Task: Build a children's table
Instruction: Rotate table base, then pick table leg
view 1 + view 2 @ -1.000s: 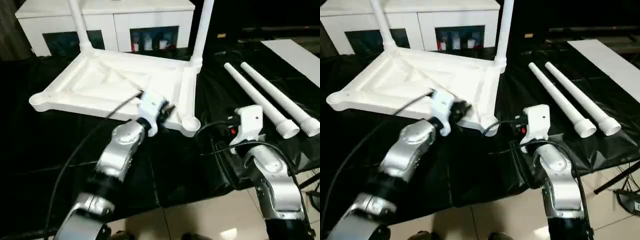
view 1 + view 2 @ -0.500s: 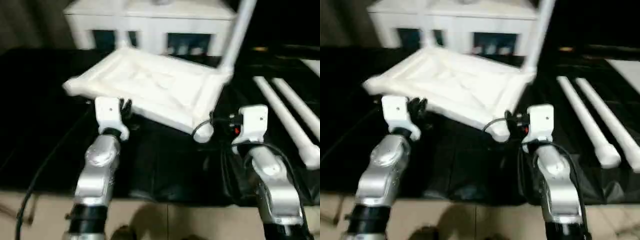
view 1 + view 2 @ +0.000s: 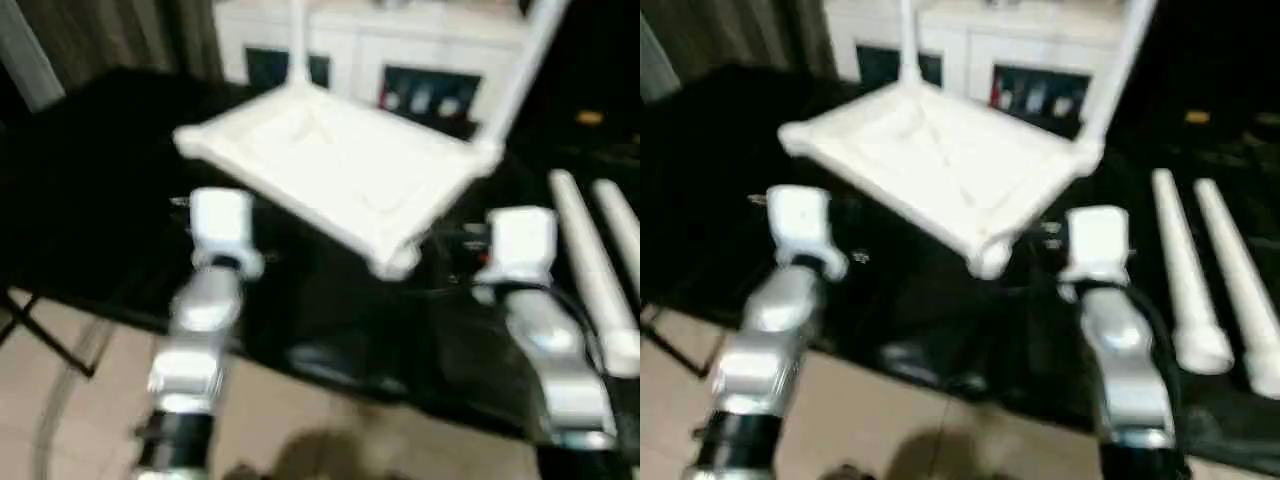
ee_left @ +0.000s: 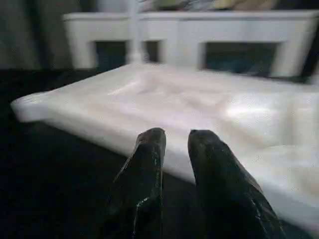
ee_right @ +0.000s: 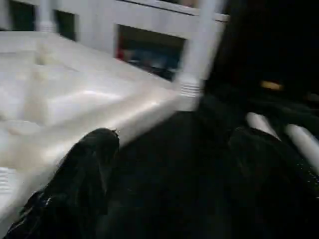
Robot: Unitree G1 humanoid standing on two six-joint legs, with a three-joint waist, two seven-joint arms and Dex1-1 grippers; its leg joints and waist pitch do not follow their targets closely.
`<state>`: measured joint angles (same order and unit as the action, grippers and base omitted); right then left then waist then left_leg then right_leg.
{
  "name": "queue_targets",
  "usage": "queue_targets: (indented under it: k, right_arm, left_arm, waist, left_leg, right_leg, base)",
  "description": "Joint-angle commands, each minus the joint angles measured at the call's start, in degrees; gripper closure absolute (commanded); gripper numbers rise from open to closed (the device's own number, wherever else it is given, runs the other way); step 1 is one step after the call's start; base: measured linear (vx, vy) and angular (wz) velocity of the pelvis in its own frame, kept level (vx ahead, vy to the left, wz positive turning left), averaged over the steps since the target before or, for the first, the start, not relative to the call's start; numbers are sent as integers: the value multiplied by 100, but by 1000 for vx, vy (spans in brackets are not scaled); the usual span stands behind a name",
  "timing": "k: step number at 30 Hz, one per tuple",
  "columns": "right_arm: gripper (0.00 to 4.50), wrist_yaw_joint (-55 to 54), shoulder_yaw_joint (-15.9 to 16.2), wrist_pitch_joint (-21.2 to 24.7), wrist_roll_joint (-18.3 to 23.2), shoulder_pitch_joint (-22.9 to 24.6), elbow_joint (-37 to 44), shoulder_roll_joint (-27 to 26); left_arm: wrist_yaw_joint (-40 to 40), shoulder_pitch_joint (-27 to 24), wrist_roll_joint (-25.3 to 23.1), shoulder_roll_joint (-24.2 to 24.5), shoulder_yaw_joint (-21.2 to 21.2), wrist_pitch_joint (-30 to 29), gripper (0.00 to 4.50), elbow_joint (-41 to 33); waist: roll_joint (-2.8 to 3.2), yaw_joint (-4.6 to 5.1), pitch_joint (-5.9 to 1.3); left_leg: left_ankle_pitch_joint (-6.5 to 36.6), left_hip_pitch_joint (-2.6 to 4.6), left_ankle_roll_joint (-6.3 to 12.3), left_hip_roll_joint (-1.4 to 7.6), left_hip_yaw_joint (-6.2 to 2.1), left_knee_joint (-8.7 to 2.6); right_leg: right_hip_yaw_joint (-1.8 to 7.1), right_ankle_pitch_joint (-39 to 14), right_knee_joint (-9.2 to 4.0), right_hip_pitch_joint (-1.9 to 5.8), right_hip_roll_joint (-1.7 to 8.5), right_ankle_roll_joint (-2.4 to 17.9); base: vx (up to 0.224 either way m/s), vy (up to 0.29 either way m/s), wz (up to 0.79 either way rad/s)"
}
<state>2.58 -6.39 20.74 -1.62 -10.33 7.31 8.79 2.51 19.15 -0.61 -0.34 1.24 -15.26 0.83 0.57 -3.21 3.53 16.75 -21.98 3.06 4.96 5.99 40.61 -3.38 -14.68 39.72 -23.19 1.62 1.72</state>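
I see a black-covered work surface (image 3: 90, 180) with the white cabinet (image 3: 400, 50) along its far edge; behind the cabinet's dark glass doors sit small items I cannot make out, and I can read no writing on them. The tabletop (image 3: 340, 175) lies upside down at the middle of the black surface — underside up, raised rim all round, a round socket at the near corner. 2 legs (image 3: 520, 70) stand upright in its 2 far corner sockets. 2 loose legs (image 3: 1185, 270) lie side by side near the surface's right edge, well apart from the tabletop. My left gripper (image 4: 174, 144) hangs just short of the tabletop's near rim, its fingers almost together with a thin gap, holding nothing. My right gripper (image 5: 174, 149) is spread wide beside the near corner — empty.
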Motion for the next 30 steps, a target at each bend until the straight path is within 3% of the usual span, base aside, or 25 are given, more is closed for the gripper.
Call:
queue_targets:
  k: [1,3,4,5,6,7,8,9,10,11,12,13,14,15,17,18,20,21,22,23,25,27,28,29,30]
  right_arm:
    - [50,88,84,294,266,15,196,-187]
    - [50,201,93,393,517,35,306,-312]
    - [50,184,99,423,563,38,321,-366]
    - [50,184,102,435,582,38,324,-384]
    - [50,182,146,429,595,35,319,-415]
    - [50,182,146,429,595,35,319,-415]
    - [50,189,159,445,607,30,310,-413]
    - [50,209,160,436,600,20,293,-405]
    - [50,225,154,434,594,14,283,-401]
    - [50,254,112,469,594,-12,285,-397]
    - [50,256,105,471,588,-22,286,-385]
    - [50,270,96,483,580,-44,290,-343]
    - [50,279,80,494,596,-60,287,-317]
    - [50,280,71,507,616,-70,287,-297]
    - [50,301,76,503,659,-100,252,-208]
    - [50,307,79,496,666,-106,245,-188]
    - [50,329,89,496,655,-114,239,-157]
    - [50,343,92,494,639,-127,233,-140]
    - [50,354,88,495,626,-136,229,-134]
    - [50,331,82,493,599,-148,222,-133]
    - [50,281,105,571,528,-187,203,-98]
    - [24,444,92,838,723,-210,273,-73]
    - [17,472,66,916,795,-219,296,-83]
    - [17,475,57,945,818,-223,302,-86]
    - [17,517,89,1062,813,-256,314,-24]
  left_arm:
    - [82,4,89,104,-134,18,340,-104]
    - [174,1,93,157,-116,47,340,-125]
    - [197,-13,111,167,-118,70,340,-150]
    - [209,-16,125,168,-122,84,340,-159]
    - [241,-13,170,156,-148,128,340,-211]
    - [241,-13,170,156,-148,128,340,-211]
    - [258,-4,193,142,-159,124,340,-229]
    - [257,0,198,146,-146,111,340,-245]
    - [252,-1,200,150,-133,102,340,-254]
    - [268,-31,233,153,-94,68,340,-282]
    - [273,-45,230,157,-79,66,340,-294]
    - [295,-80,233,163,-49,65,340,-325]
    - [303,-100,243,158,-42,49,340,-341]
    - [315,-113,249,149,-43,38,340,-352]
    - [303,-124,230,126,-58,45,340,-359]
    - [298,-126,228,120,-61,48,340,-361]
    - [285,-140,242,110,-62,45,340,-373]
    - [278,-154,253,116,-50,38,340,-385]
    - [272,-163,259,122,-40,29,340,-396]
    - [268,-171,266,123,-37,25,340,-400]
    - [324,-203,319,119,-37,-22,340,-419]
    - [773,-269,480,266,118,-176,337,-466]
    - [934,-288,539,319,170,-195,337,-480]
    - [992,-296,561,337,186,-198,337,-485]
    - [1282,-334,682,435,250,-187,337,-533]
  waist:
    - [-83,-26,-219]
    - [-6,42,-310]
    - [40,88,-350]
    - [9,77,-324]
    - [48,95,-249]
    - [96,114,-210]
    - [136,196,-160]
    - [154,170,-132]
    - [212,-14,-59]
    - [110,-174,45]
    - [87,-231,21]
    - [-209,-181,-15]
    - [-375,-261,-244]
    - [-332,-483,-312]
    - [-384,-413,-303]
    - [-215,-372,-251]
    - [-135,-301,-227]
    - [272,-182,-323]
    - [368,37,-313]
    - [431,80,-431]
    - [223,218,-489]
    - [119,283,-491]
    - [15,257,-493]
    - [-92,228,-486]
    - [-429,125,-457]
  left_leg:
    - [-105,-174,40,464,-237,-521]
    - [138,-20,197,643,-276,-766]
    - [203,203,73,688,-103,-762]
    - [265,238,-2,631,-10,-766]
    - [1005,612,-390,615,302,-775]
    - [1454,818,-459,742,299,-793]
    - [2392,1108,-436,1168,162,-1002]
    - [2882,1072,-374,1532,49,-1272]
    - [3876,798,-376,2086,147,-1852]
    - [4612,853,-451,2089,459,-1955]
    - [4819,986,-508,2022,703,-1858]
    - [4363,703,-568,1169,641,-1147]
    - [1745,301,-74,389,592,144]
    - [440,-249,76,336,166,354]
    - [-114,-474,107,148,1,361]
    - [-1048,-452,171,82,-50,56]
    - [-1450,-530,310,144,-39,-242]
    - [-899,10,719,858,-455,-842]
    - [-206,247,1183,1210,-867,-1070]
    - [155,759,1663,1366,-1122,-1075]
    - [-1008,879,2259,1091,-946,-851]
    - [-2263,691,2503,930,-699,-865]
    - [-2991,517,2493,736,-475,-733]
    - [-2828,358,2184,495,-287,-593]
    - [-1325,-216,1269,-80,46,-264]
  right_leg:
    - [499,-1270,-936,536,875,-539]
    - [278,-1503,-1017,469,674,-729]
    - [306,-1815,-1216,322,526,-780]
    - [297,-1917,-1255,318,471,-791]
    - [255,-2891,-1399,27,36,-935]
    - [177,-3169,-1407,-135,-8,-928]
    - [-61,-3217,-1202,-249,53,-739]
    - [-98,-2918,-835,-147,197,-569]
    - [-138,-1634,326,150,438,-162]
    - [-56,-1362,713,48,496,1]
    - [14,-1592,697,-49,505,62]
    - [386,-3339,-255,205,617,-363]
    - [990,-5300,-1122,582,1215,-1009]
    - [1191,-4190,-914,923,1185,-1189]
    - [1083,-2135,-750,1010,889,-1318]
    - [851,-103,-821,957,694,-781]
    - [527,186,-911,1060,512,-486]
    - [71,-379,-786,876,337,-668]
    - [-88,-756,-260,660,193,-613]
    - [-54,-1150,194,180,136,-414]
    - [80,-504,441,-263,170,-767]
    - [167,49,339,-330,211,-1063]
    - [301,765,-26,-315,308,-934]
    - [408,1429,-382,-218,427,-733]
    - [789,2429,-712,300,818,-859]
  base:
    - [-87,-169,-9]
    - [-89,-137,-12]
    - [-86,-122,-7]
    - [-75,-90,-6]
    - [-79,-65,-29]
    - [-79,-65,-29]
    - [-86,-18,-54]
    - [-42,12,-69]
    - [-52,-15,-103]
    - [-12,-20,-72]
    - [35,-112,-63]
    - [44,-85,-30]
    - [96,-150,-51]
    - [114,-141,-22]
    - [124,-136,-6]
    - [155,-82,15]
    - [165,-58,8]
    - [199,44,-13]
    - [199,44,-13]
    - [207,67,-12]
    - [188,42,1]
    - [124,-5,4]
    - [101,-38,1]
    - [32,-110,3]
    - [6,-119,2]
